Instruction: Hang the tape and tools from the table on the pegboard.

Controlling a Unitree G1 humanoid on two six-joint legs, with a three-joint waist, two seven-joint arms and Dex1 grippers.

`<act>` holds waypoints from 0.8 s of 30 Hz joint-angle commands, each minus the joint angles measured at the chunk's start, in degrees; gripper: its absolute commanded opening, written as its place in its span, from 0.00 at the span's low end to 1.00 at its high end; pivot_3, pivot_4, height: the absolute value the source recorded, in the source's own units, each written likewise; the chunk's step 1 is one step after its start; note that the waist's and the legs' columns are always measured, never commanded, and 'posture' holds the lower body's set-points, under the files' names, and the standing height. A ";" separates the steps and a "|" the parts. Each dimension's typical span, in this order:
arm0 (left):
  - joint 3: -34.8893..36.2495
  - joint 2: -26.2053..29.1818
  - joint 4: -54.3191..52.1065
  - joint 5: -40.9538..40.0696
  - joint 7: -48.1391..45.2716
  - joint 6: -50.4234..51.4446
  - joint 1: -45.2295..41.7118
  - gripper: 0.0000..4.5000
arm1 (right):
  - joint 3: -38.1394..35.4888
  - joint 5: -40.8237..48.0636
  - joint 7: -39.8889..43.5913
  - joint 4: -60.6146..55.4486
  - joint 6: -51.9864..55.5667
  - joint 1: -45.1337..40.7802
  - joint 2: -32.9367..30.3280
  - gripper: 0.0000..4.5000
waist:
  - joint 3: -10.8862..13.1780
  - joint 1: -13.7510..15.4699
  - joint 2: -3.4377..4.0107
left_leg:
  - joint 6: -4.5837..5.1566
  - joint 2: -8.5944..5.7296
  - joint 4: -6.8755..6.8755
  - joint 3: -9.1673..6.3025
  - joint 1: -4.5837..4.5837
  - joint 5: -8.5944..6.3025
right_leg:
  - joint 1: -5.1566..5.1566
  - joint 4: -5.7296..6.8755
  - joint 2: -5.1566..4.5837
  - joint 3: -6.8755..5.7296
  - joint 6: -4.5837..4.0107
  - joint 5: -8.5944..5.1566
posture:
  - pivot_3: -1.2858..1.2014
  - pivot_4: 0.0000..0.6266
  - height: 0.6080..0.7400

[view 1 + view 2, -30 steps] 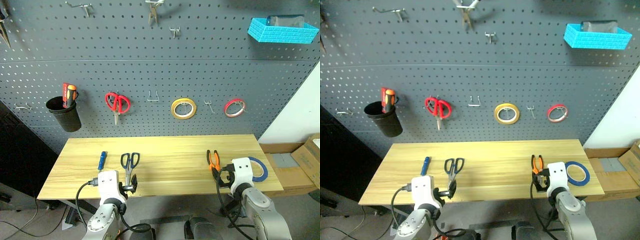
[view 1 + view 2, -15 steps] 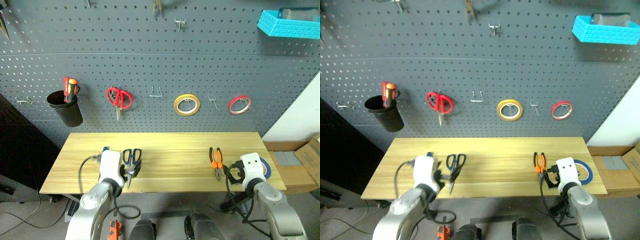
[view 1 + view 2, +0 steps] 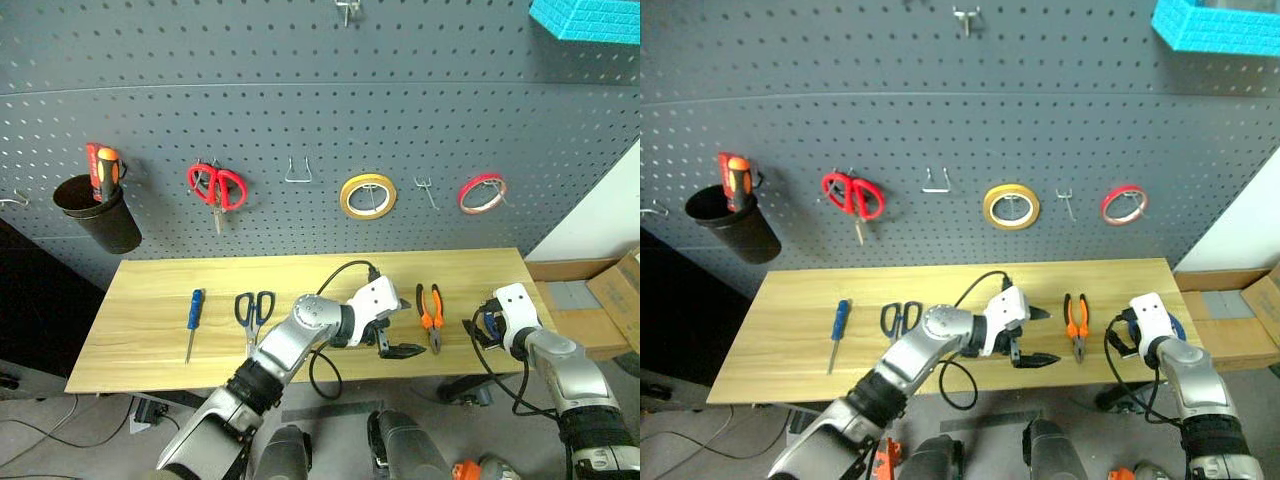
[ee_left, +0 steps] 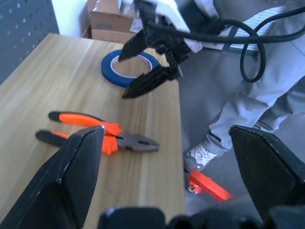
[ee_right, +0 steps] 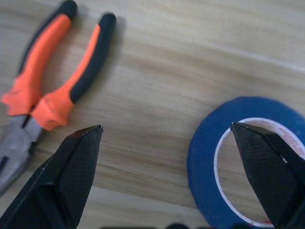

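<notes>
The blue tape (image 5: 248,157) lies on the surface (image 3: 300,290) beside the pliers (image 3: 431,312); left tool (image 3: 393,330) and right tool (image 4: 150,64) both gape wide, holding nothing.

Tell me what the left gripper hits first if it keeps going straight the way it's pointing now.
Most likely the pliers: the open left gripper points across the table at them, with the right gripper and blue tape farther along. Depth is unclear.

On the bench (image 3: 150,300), left to right — screwdriver (image 3: 191,322), scissors (image 3: 253,311), pliers (image 3: 430,312), tape (image 4: 129,68) near the right end. Behind it stands the pegboard (image 3: 300,130), with two rolls hung right of centre.
</notes>
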 commanded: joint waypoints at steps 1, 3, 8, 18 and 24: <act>0.52 -1.62 2.57 0.91 -1.20 -3.23 -2.00 0.99 | -1.34 0.40 0.54 2.08 -0.64 -1.88 -1.08 1.00 | 0.45 -0.26 0.03 | 0.00 -0.02 0.02 0.02 0.01 0.00 | -0.03 0.00 -0.01 0.02 0.05 0.00 | 0.48 0.41 1.00; 0.48 -2.55 4.06 1.37 -1.54 -4.25 -2.73 0.99 | -2.03 0.83 0.50 5.29 -0.25 -3.15 -1.02 1.00 | 0.77 -0.48 0.01 | 0.00 -0.04 0.03 0.11 0.00 0.00 | -0.04 -0.01 -0.04 0.11 0.11 0.01 | 0.48 0.41 1.00; -0.10 -2.84 4.14 2.67 -2.96 -5.87 -2.50 0.99 | -2.77 1.59 1.33 12.08 -0.14 -5.51 -0.59 1.00 | 1.50 -0.63 -0.07 | 0.00 -0.09 0.04 0.31 0.00 0.00 | -0.03 -0.02 -0.10 0.30 0.26 0.06 | 0.49 0.42 1.00; 0.73 -2.45 2.59 2.73 -4.72 -4.88 -2.31 1.00 | -2.33 2.92 3.97 18.69 0.04 -9.21 0.05 0.63 | 1.71 -0.81 -0.19 | 0.00 -0.12 0.10 0.75 0.10 -0.01 | -0.06 -0.05 -0.06 1.07 0.61 0.25 | 0.49 0.41 1.00; 1.80 -3.57 4.04 2.55 -4.60 -4.66 -3.56 1.00 | -1.00 0.73 4.20 21.90 -2.42 -10.60 -0.62 0.16 | 1.73 -0.85 -0.22 | 0.00 -0.11 0.10 0.76 0.09 -0.01 | -0.06 -0.07 -0.04 1.11 0.64 0.27 | 0.49 0.41 1.00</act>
